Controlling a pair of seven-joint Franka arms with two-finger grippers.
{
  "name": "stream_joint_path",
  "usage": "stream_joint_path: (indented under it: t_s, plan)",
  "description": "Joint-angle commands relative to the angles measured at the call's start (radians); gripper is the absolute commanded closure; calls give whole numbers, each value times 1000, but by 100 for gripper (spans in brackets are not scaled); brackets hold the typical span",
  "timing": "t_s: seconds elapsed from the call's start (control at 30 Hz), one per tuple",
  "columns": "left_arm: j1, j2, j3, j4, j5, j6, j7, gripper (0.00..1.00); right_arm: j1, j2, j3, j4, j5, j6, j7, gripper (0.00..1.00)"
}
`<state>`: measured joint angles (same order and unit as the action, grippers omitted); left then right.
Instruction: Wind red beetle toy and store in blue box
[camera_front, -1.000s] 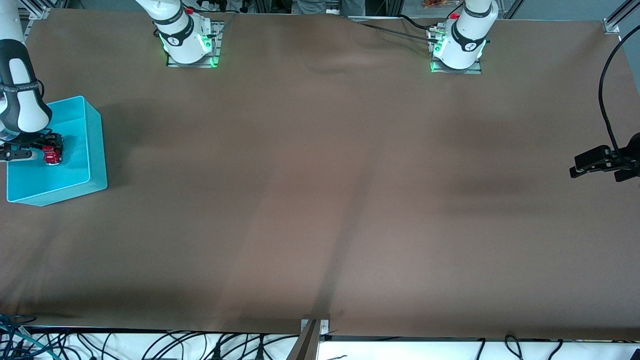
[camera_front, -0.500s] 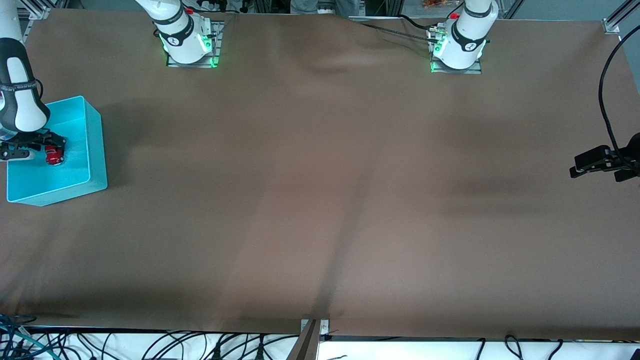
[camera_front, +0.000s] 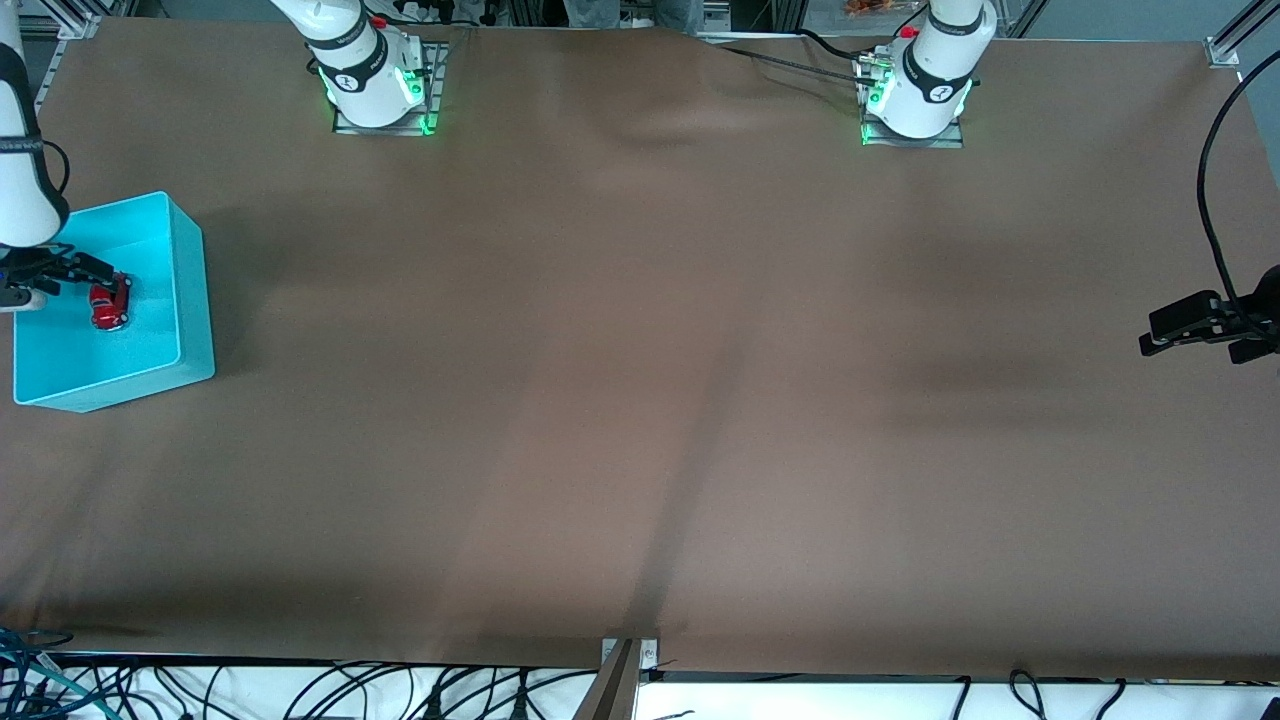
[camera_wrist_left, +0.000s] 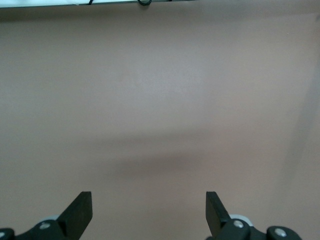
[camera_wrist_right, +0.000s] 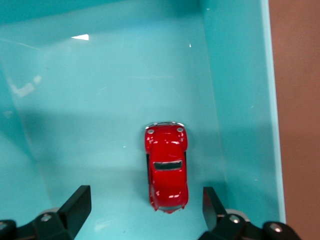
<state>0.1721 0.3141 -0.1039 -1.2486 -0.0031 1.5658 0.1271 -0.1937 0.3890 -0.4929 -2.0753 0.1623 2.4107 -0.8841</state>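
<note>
The red beetle toy (camera_front: 108, 303) (camera_wrist_right: 166, 167) lies on its wheels on the floor of the blue box (camera_front: 193, 300) (camera_wrist_right: 240, 100), which stands at the right arm's end of the table. My right gripper (camera_front: 92, 270) (camera_wrist_right: 146, 207) hovers open just above the toy. The car's tail sits between the fingers, close to one and touching neither. At the left arm's end, my left gripper (camera_front: 1165, 332) (camera_wrist_left: 149, 210) waits open over bare table with nothing between its fingers.
A wrinkled brown cover (camera_front: 640, 400) spreads over the whole table. The two arm bases (camera_front: 378, 85) (camera_front: 915, 95) stand along the edge farthest from the front camera. A black cable (camera_front: 1210, 200) loops above the left gripper, and more cables (camera_front: 300, 690) hang below the nearest edge.
My right gripper has opened and let go of the red beetle toy, which now rests on the box floor. The hand has risen a little. The left arm has not moved.
</note>
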Motion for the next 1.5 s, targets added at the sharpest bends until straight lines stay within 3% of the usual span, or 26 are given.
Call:
stream_joint_path:
  t_s: [0.0,0.8,1.17,1.47]
  plan:
    - [0,5,1,12,15,-7,20,0,-9,-85,10,-6,6,-87,-10,0]
    - [0,5,1,12,15,-7,22,0,51,-317,10,-6,-109,-358,31,0]
    - [0,8,1,14,15,-7,22,0,91,-415,10,-2,-161,-435,126,0]
    - [0,10,1,14,15,-7,22,0,138,-464,14,60,-164,-579,247,0]
